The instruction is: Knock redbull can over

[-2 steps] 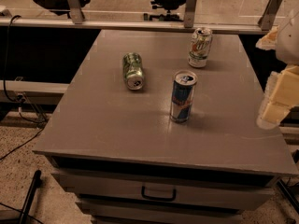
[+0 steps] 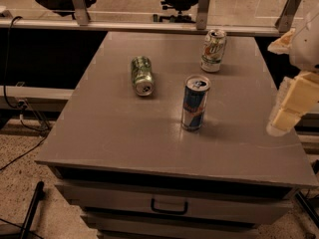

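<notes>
We note the redbull can (image 2: 195, 102) upright mid-desk (image 2: 124, 133), well left of the gripper (image 2: 281, 121) hanging at the right edge; how wide it stands, we cannot tell.

redbull can (image 2: 195, 103): blue/silver panels, red logo, silver top; green can (image 2: 142, 75): green, pale markings; third can (image 2: 214, 50): white and green, red spot; tabletop (image 2: 124, 133): plain grey; gripper (image 2: 284, 117) at right edge: cream

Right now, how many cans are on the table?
3: redbull can upright at centre, green can lying to its left, white-and-green can upright behind. Claw hovers far right.
</notes>
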Action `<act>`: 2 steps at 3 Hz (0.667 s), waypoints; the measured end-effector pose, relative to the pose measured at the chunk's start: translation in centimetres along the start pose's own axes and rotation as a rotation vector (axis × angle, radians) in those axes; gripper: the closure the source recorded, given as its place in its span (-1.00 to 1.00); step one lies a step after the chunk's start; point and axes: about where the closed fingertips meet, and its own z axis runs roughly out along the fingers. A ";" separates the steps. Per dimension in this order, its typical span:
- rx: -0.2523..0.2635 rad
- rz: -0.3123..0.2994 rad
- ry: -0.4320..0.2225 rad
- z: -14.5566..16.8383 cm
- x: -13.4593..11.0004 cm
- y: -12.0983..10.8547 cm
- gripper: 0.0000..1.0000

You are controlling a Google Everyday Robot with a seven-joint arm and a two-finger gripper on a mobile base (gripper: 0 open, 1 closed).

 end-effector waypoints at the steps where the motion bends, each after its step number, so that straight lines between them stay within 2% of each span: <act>1: -0.021 -0.048 -0.060 1.6 -1.4 -0.5 -1.00; 2: -0.021 -0.048 -0.060 1.6 -1.4 -0.5 -1.00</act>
